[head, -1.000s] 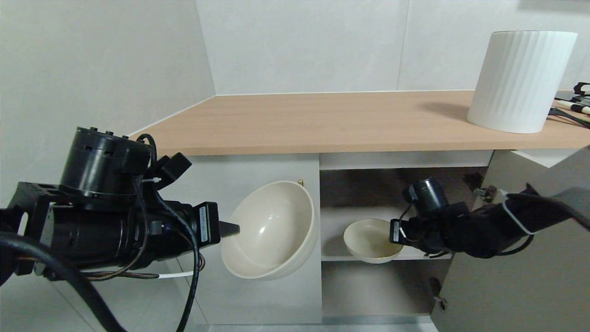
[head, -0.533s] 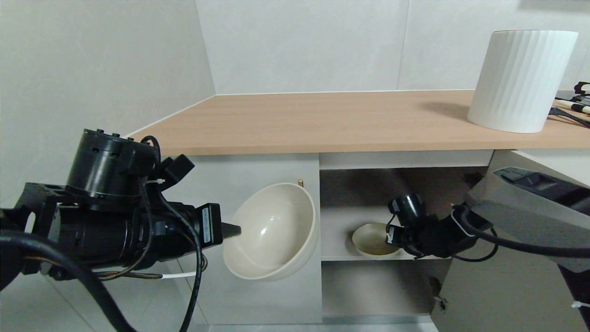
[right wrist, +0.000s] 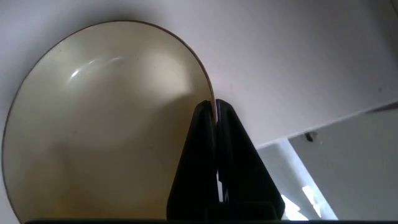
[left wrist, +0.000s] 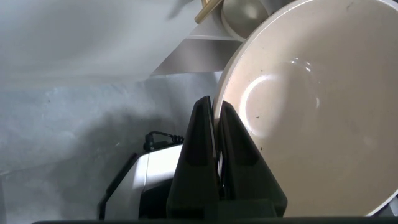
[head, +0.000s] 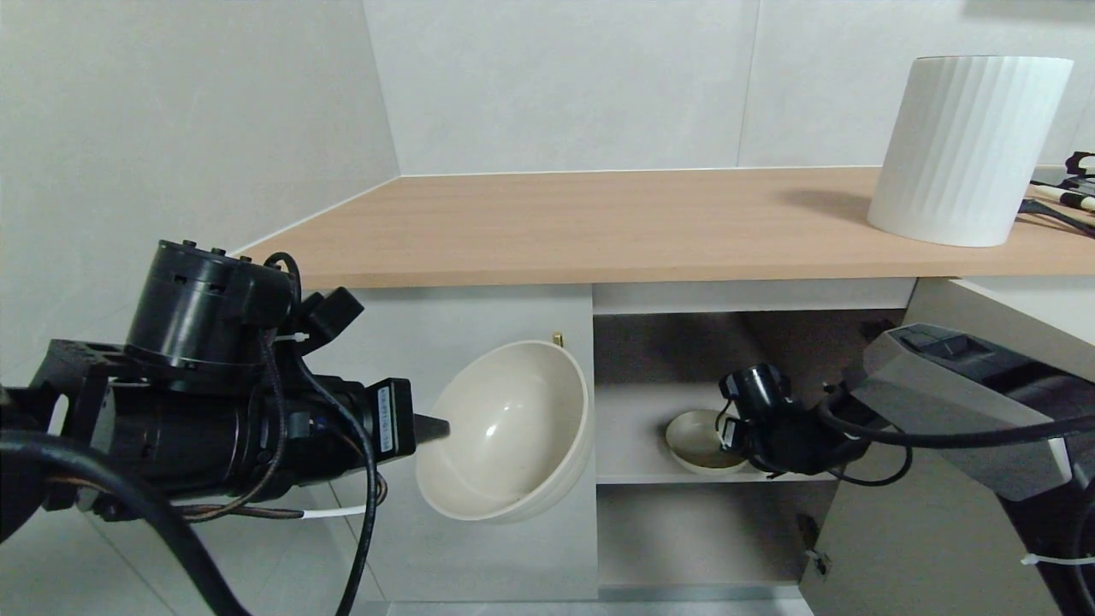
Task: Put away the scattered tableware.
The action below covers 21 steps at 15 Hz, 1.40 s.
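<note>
1. Left gripper: nearest the camera. Its fingers are pinched narrow on the rim of the large cream bowl. The bowl hangs off the fingertips, tipped on its side with the hollow facing back toward the arm. It sits in front of the closed cabinet door, below the countertop edge.
2. Right gripper: inside the open cabinet compartment, with its fingers clamped thin on the rim of the small cream bowl. That bowl lies just to the gripper's left, hollow upward and slightly tilted, low at the shelf. Whether it touches the shelf cannot be told.
3. Wooden countertop: above the cabinet. A white ribbed container stands upright at its right end, with dark-handled utensils just beyond it.
</note>
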Motion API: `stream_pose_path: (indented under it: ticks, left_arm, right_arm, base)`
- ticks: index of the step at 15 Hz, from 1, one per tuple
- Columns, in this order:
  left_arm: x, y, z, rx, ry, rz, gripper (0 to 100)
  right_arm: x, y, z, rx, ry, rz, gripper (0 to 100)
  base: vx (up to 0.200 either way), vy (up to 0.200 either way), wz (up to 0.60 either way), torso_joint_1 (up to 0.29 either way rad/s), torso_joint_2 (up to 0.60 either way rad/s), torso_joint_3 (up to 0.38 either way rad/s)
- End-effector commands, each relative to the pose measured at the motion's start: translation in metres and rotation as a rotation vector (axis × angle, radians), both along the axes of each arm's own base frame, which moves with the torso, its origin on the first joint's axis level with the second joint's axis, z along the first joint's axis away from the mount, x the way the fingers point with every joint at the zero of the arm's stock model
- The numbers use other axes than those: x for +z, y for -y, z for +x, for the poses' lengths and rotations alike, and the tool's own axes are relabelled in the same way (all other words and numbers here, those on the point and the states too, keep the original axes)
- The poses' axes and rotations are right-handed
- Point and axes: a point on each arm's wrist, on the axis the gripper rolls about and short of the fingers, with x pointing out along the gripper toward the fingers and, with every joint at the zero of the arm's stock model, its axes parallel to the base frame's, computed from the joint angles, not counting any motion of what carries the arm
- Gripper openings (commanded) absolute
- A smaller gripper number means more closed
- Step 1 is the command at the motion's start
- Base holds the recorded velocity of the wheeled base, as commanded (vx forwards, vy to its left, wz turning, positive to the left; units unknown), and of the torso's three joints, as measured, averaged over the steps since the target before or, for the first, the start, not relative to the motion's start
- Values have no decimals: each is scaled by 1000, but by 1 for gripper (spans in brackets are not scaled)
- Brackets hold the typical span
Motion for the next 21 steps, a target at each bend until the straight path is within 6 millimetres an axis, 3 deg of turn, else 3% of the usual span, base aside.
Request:
stream_pose_path:
  ticks: [1, 11, 12, 16, 19, 21]
  left_arm:
    - [-1, 1, 1, -1, -3, 1, 0]
    - [-4, 2, 3, -2, -14, 6, 0]
    - [-5, 2, 4, -1, -19, 10, 0]
    - [-10, 14, 13, -24, -32, 20, 0]
    - [-21, 34, 28, 3, -40, 91, 0]
    - [-36, 55, 32, -25, -74, 151, 0]
  right_arm:
    - [-3, 0, 4, -5, 4, -1, 0]
    - [-2, 1, 22, -21, 33, 13, 0]
    - [0, 1, 24, -24, 42, 17, 100]
    - [13, 2, 22, -50, 67, 48, 100]
    - [60, 6, -10, -11, 75, 85, 100]
    - [114, -7, -54, 175, -16, 176, 100]
  base:
    - [0, 0, 0, 0, 0, 0]
    - [0, 0, 0, 0, 0, 0]
    - [0, 0, 0, 0, 0, 0]
    - [0, 0, 0, 0, 0, 0]
    - [0, 0, 0, 0, 0, 0]
    - [0, 0, 0, 0, 0, 0]
